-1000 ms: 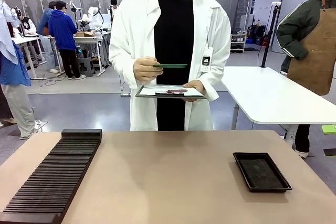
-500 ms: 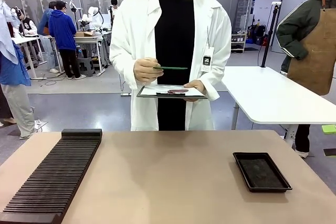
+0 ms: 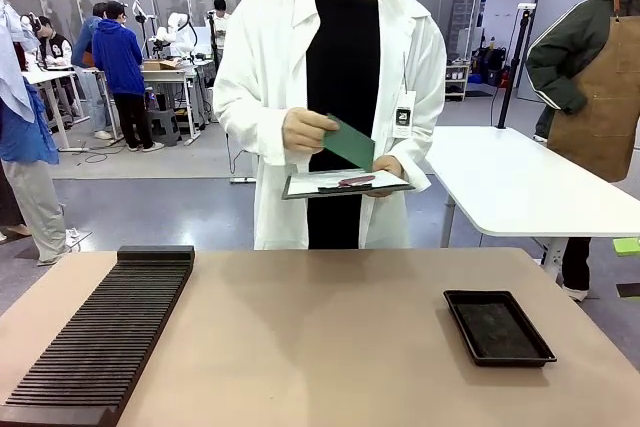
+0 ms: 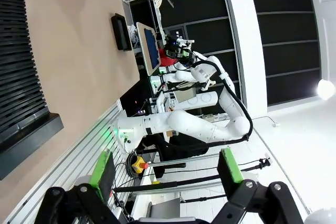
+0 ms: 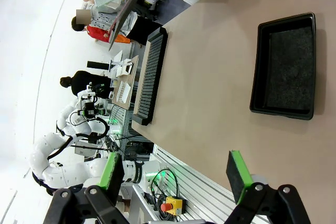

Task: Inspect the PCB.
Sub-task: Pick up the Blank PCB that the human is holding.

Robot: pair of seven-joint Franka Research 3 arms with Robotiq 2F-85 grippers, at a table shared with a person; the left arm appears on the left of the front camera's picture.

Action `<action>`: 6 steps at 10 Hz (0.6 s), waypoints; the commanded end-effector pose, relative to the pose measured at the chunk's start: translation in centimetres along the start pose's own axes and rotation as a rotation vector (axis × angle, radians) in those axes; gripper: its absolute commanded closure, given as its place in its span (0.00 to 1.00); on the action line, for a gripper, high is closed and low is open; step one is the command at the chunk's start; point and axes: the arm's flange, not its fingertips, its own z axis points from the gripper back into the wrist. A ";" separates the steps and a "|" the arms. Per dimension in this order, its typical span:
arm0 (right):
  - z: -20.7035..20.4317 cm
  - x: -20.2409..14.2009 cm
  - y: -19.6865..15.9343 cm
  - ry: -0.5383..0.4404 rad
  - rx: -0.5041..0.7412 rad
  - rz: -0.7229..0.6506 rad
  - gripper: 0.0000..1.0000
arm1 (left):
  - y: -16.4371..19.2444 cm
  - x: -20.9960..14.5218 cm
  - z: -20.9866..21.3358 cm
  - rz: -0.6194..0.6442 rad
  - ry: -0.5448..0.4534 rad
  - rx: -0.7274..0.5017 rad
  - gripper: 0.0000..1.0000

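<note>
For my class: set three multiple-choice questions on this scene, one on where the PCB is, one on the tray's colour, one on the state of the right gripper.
1. Where is the PCB?
A. flat on the table
B. in the person's hand, above the slab
C. on the rack

2. What colour is the tray?
A. white
B. red
C. black

3. How is the right gripper?
A. open, holding nothing
B. shut on the PCB
C. shut on the tray

Answers:
1 B: the hand holds the PCB tilted over the slab, off the table.
2 C: the tray is black in the front and right wrist views.
3 A: its green-padded fingers stand wide apart with nothing between them.
</note>
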 end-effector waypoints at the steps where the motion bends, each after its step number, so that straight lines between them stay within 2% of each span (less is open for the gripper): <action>1: 0.1 0.0 0.1 -0.001 0.011 0.008 0.00 | -0.5 0.1 0.0 0.009 0.003 0.013 0.00; 6: 0.1 0.0 0.1 -0.001 0.011 0.008 0.00 | -0.5 0.1 0.0 0.009 0.003 0.013 0.00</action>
